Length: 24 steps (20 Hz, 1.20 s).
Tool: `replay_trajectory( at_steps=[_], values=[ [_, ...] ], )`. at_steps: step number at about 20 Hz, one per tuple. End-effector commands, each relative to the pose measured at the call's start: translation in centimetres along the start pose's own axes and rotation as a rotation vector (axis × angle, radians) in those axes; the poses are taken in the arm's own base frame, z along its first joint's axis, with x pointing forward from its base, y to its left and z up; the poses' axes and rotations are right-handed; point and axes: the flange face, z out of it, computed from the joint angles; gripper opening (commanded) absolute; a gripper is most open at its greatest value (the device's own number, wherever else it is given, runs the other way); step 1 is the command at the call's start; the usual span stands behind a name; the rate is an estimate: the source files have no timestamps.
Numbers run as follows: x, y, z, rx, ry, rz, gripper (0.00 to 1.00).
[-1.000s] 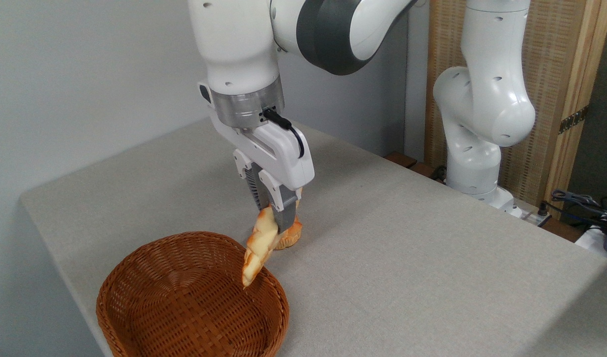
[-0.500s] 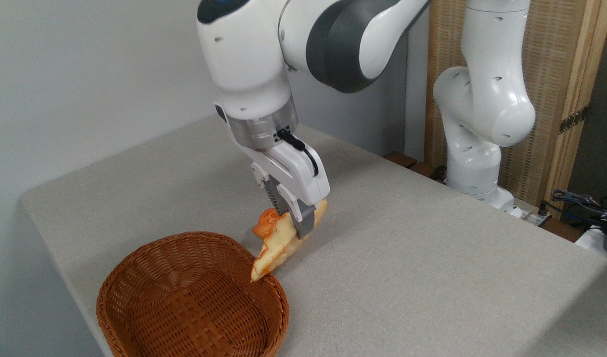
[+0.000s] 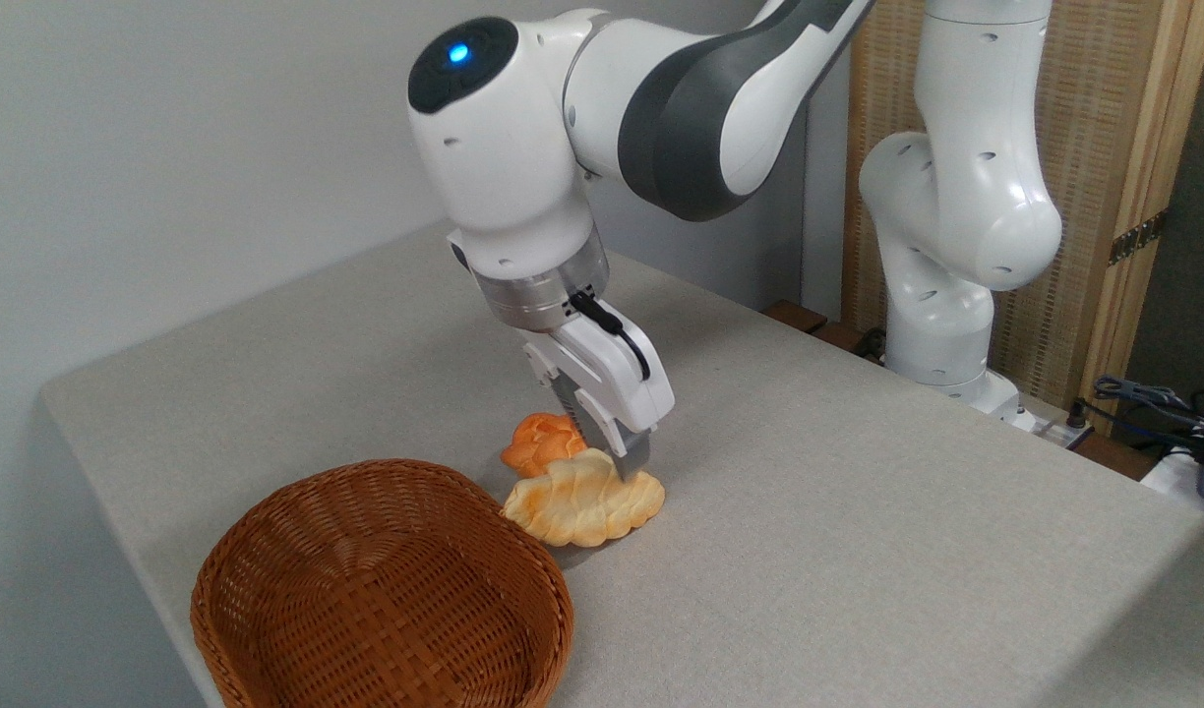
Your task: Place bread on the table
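Note:
The bread (image 3: 582,501), a long golden loaf with pale ridges, lies flat on the grey-beige table (image 3: 858,560), just right of the basket's rim. My gripper (image 3: 622,460) points down at the loaf's far edge. Its fingers (image 3: 634,454) are partly open at that edge, with the tips partly hidden behind the loaf.
A brown wicker basket (image 3: 268,570) stands empty at the front left, near the table's edge. A small round orange bun (image 3: 541,442) sits on the cloth right behind the loaf, touching it. A second white robot arm rises at the back right.
The gripper has moved right and down with the loaf. The loaf has gone from hanging tilted over the basket rim to lying flat on the cloth.

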Motion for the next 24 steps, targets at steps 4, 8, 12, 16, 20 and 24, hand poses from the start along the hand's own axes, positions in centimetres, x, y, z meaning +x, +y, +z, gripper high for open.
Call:
replay_trajectory(
  at_steps=[4,8,12,16,20,24],
  values=[
    [-0.7,0.9,-1.8,0.008,0.008,0.041,1.00],
    [-0.8,1.6,-5.3,0.059,0.069,0.054,1.00],
    [-1.0,1.2,-8.6,0.142,0.148,0.050,1.00],
    [-0.2,-0.3,-10.0,0.272,0.238,0.035,1.00],
    [0.7,-1.0,-9.7,0.301,0.260,0.026,1.00],
    [1.3,-1.3,-9.3,0.310,0.258,0.028,1.00]
  ],
)
